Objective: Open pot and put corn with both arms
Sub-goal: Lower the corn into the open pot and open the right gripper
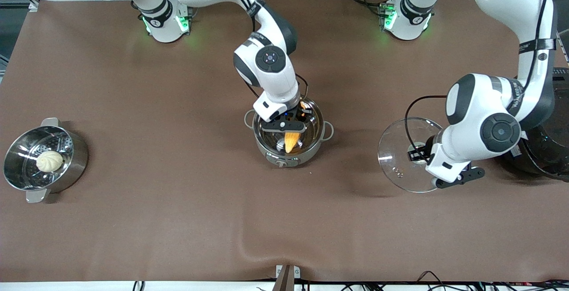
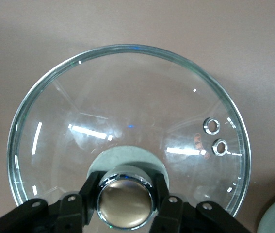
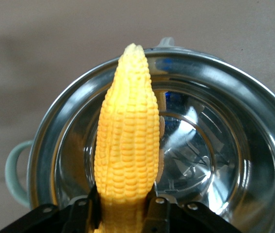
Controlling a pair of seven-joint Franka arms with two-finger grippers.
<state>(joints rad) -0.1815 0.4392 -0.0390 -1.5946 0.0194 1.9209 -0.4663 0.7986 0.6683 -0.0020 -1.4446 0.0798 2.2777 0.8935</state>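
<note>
Here the right gripper [image 1: 284, 126] clamps the corn [image 1: 291, 141] over the open pot [image 1: 311, 142] mid-table, while the left gripper [image 1: 420, 153] grips the lid [image 1: 395, 166] by its knob [image 2: 125, 199] above the table [image 1: 178, 220] toward the left arm's edge

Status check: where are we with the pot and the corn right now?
Done: the pot is open; the left gripper holds the glass lid by its knob, toward the left arm's end of the table. In hand: the right gripper grips the corn over the pot's mouth. Left: lower the corn in and release it.
</note>
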